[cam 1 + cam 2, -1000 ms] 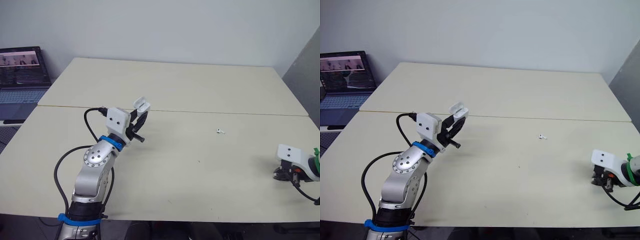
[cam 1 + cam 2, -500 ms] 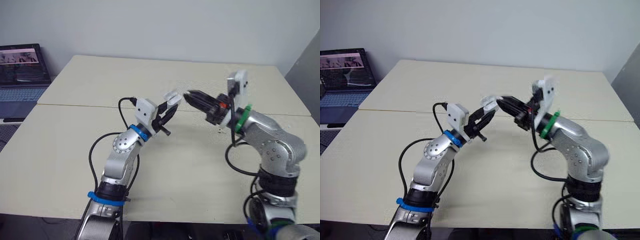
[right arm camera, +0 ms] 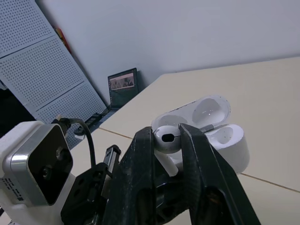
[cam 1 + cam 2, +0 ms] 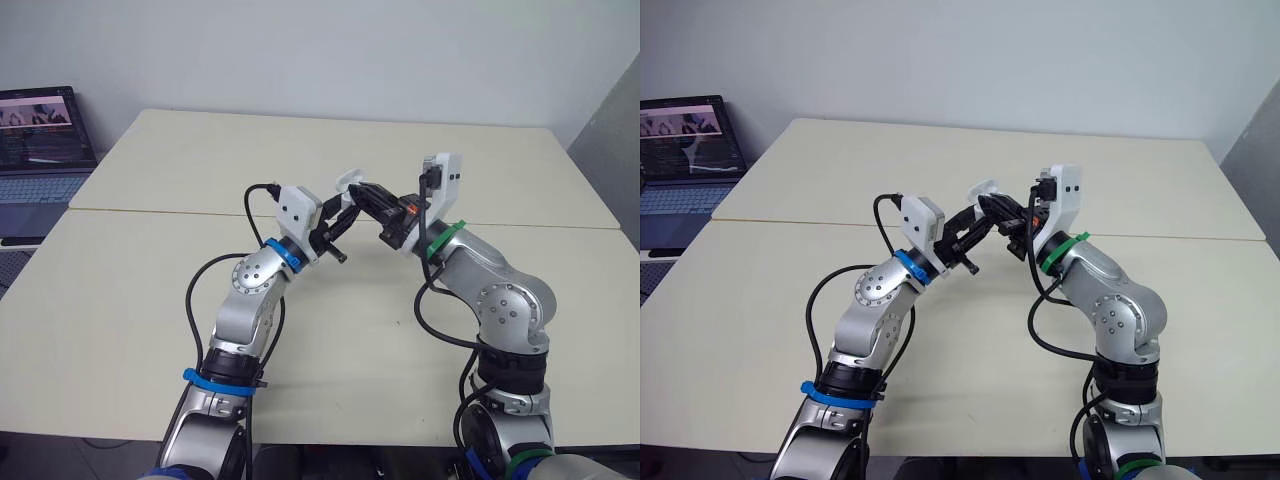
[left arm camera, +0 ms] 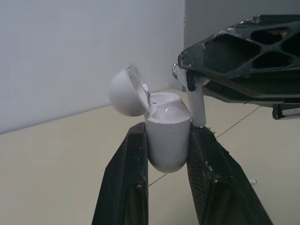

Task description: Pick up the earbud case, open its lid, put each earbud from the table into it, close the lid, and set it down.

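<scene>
Clamped from both sides, the fingers (image 5: 129, 183) of my left gripper (image 5: 168, 128) grasp the lower body of the earbud case (image 5: 168, 146). They hold it upright above the table (image 4: 140, 300), with its lid (image 5: 125, 91) swung open and tipped back. Facing it, my right gripper (image 3: 167, 133) is pinched on one earbud (image 5: 197, 105), head between the fingertips and stem pointing down. The stem sits right at the rim of the open case, and I cannot tell whether it is inside its well. Both grippers meet in the air near the seam (image 4: 150, 211) where two tabletops join. On the table past the case lies a tiny white thing (image 5: 252, 181), too small to name. Farther off at my left, an open laptop (image 4: 38, 140) stands beside the table, with a pale wall (image 4: 350, 50) behind.
</scene>
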Tool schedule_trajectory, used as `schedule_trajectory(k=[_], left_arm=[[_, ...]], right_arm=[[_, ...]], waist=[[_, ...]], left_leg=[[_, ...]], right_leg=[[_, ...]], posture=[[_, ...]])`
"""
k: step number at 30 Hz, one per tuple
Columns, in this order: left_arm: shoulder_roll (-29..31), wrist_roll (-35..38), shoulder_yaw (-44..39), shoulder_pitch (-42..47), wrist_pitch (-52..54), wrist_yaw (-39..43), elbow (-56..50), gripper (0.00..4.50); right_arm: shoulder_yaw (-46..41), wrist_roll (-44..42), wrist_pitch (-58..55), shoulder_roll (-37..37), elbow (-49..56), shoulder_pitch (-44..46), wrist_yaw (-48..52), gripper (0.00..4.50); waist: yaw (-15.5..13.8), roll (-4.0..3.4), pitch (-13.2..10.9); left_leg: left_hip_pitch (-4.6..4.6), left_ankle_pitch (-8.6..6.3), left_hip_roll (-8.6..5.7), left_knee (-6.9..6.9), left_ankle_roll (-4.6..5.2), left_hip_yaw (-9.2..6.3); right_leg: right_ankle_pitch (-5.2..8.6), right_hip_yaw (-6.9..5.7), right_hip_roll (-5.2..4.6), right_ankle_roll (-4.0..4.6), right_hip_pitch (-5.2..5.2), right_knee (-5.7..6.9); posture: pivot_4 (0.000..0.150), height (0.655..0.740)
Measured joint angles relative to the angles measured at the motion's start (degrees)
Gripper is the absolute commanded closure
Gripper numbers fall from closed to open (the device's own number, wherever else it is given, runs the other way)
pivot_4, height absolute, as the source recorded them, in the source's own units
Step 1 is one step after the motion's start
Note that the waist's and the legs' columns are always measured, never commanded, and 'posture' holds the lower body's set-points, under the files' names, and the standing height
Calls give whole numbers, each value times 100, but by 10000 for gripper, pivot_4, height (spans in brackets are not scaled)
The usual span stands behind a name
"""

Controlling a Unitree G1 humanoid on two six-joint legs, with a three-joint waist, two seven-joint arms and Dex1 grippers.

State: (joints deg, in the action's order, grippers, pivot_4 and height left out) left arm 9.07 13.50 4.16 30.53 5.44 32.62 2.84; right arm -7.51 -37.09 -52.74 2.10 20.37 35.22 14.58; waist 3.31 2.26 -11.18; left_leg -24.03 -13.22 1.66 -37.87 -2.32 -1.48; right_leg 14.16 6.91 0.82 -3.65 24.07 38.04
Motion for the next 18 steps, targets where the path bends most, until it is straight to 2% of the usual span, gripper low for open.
schedule_trajectory(k=[18], left_arm=[[24, -2, -13, -22, 31, -70, -53, 37704]], right_arm=[[39, -61, 277, -125, -331, 132, -110, 41129]], waist=[[0, 0, 0]], left_leg=[[-1, 0, 1, 3, 0, -1]], right_leg=[[0, -1, 0, 0, 1, -1]], posture=[[1500, 7400]])
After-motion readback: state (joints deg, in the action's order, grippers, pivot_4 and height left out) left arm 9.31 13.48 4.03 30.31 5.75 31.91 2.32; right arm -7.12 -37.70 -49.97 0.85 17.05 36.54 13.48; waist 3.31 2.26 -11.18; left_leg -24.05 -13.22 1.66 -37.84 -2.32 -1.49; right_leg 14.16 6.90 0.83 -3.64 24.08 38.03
